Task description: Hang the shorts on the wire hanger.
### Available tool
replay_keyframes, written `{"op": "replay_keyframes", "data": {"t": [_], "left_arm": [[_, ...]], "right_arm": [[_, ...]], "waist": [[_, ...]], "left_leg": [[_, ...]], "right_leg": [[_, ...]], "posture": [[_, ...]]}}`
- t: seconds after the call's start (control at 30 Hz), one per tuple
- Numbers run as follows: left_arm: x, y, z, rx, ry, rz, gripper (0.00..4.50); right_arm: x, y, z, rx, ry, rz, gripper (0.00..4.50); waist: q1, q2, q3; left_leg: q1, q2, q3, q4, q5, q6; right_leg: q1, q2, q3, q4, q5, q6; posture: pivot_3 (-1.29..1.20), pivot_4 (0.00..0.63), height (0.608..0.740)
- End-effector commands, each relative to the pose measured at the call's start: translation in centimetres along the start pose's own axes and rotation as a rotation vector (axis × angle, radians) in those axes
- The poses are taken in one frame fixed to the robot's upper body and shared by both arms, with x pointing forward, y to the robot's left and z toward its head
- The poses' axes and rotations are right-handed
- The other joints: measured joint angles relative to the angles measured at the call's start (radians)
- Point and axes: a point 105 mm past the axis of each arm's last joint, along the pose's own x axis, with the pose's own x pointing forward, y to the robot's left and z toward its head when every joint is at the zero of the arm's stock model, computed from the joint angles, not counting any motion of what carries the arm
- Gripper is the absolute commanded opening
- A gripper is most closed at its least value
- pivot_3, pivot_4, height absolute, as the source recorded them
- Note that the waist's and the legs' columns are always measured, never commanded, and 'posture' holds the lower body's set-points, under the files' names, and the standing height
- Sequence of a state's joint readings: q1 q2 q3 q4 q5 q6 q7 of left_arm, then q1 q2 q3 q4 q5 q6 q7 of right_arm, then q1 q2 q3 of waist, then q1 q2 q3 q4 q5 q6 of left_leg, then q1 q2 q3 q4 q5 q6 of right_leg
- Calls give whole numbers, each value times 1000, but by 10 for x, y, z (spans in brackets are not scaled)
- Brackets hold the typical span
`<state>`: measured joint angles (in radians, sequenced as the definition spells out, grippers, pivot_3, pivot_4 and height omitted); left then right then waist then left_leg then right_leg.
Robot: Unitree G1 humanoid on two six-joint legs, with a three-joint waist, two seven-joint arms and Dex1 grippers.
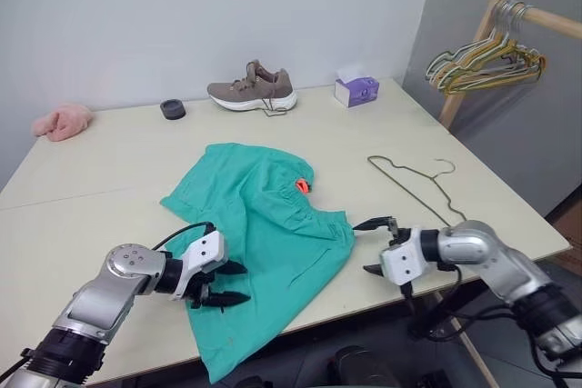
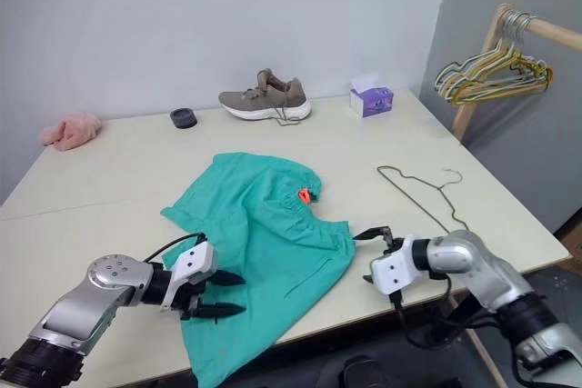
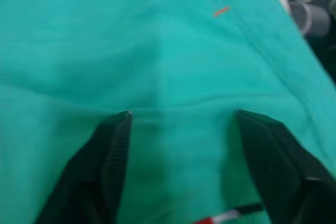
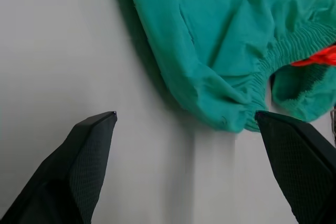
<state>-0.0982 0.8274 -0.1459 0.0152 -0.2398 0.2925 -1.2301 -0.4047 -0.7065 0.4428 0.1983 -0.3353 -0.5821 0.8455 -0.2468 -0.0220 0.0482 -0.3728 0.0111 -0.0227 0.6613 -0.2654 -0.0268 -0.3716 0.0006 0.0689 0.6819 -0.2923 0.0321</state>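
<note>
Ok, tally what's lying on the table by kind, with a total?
Shorts: 1
Wire hanger: 1
Shoe: 1
Tissue box: 1
Pink cloth: 1
Small black round object: 1
Total: 6

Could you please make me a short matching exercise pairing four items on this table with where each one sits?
Things:
1. shorts
2. wire hanger
3. sneaker
4. pink cloth

Places:
A. far left corner of the table
B. flat on the table, right of the shorts
C. far edge, by the wall, left of the tissue box
D. spread at the near edge, between the two grippers

Pairs: 1-D, 2-B, 3-C, 4-A
</note>
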Motion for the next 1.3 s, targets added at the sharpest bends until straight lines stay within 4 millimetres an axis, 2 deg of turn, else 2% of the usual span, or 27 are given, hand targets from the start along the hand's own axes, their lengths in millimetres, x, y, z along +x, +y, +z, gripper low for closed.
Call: {"op": "replay_keyframes", "data": {"t": [0.03,0.07,0.17,0.23,0.33,0.4,0.5,0.63,0.73,0.9,1.1,1.2,1.3], "left_arm": [[-10,17,16,-3,-73,87,1714],[-12,19,21,-12,-100,97,1363],[-24,28,35,-15,-154,145,425],[-36,31,45,-42,-193,154,388],[-48,26,63,-71,-244,118,949],[-47,10,73,-54,-236,36,1536],[-34,-19,85,-6,-220,-94,2423],[-9,-35,92,32,-235,-127,3633],[10,-32,86,69,-210,-86,4462],[31,-18,66,103,-151,16,4462],[44,-19,44,82,-97,45,4462],[41,-25,35,71,-82,4,3974],[36,-27,30,66,-71,-10,3082]], "right_arm": [[17,-4,-2,-42,19,0,4500],[21,-7,-2,-40,18,-13,4500],[29,-18,2,5,1,-57,3584],[33,-29,6,55,-19,-96,2805],[36,-43,12,108,-34,-140,1738],[36,-51,13,137,-32,-165,1061],[36,-65,14,161,-3,-195,34],[37,-83,21,189,19,-217,0],[37,-88,30,178,18,-204,0],[35,-91,39,176,12,-191,0],[27,-100,42,189,11,-205,0],[23,-104,41,202,15,-217,0],[19,-106,39,214,22,-223,0]], "waist": [[0,-1,-1],[0,-2,-2],[0,-4,-3],[0,-4,-3],[0,-3,-3],[1,-3,-3],[3,-3,-3],[11,-3,-3],[22,-3,-3],[24,-2,-3],[24,-2,-3],[23,-2,-3],[24,-2,-3]], "left_leg": [[0,0,0,0,0,0],[0,0,-1,0,0,0],[0,0,-2,0,0,0],[0,0,-2,0,0,0],[-1,0,-3,0,0,0],[-1,0,-3,0,0,0],[-1,-1,-3,0,0,0],[-1,-1,-3,0,0,0],[0,-1,-3,0,0,0],[-1,-1,-3,0,0,0],[-1,-1,-3,0,0,0],[-1,-1,-3,0,0,0],[-1,-1,-3,0,0,0]], "right_leg": [[0,0,0,0,0,-1],[0,0,-1,0,2,-3],[0,0,-2,0,3,-4],[0,0,-2,0,3,-5],[0,0,-2,1,3,-5],[0,-1,-3,1,3,-5],[0,-1,-3,1,3,-5],[0,-1,-3,1,3,-5],[0,-1,-3,1,3,-5],[0,0,-3,1,3,-5],[0,-1,-3,1,3,-5],[0,-1,-3,1,3,-5],[0,-1,-3,1,3,-5]], "posture": [[-219,0,740],[-219,0,740],[-212,0,740],[-207,0,740],[-198,0,740],[-191,0,740],[-191,0,740],[-199,0,740],[-209,0,740],[-210,0,740],[-220,0,740],[-218,0,740],[-215,0,740]]}}
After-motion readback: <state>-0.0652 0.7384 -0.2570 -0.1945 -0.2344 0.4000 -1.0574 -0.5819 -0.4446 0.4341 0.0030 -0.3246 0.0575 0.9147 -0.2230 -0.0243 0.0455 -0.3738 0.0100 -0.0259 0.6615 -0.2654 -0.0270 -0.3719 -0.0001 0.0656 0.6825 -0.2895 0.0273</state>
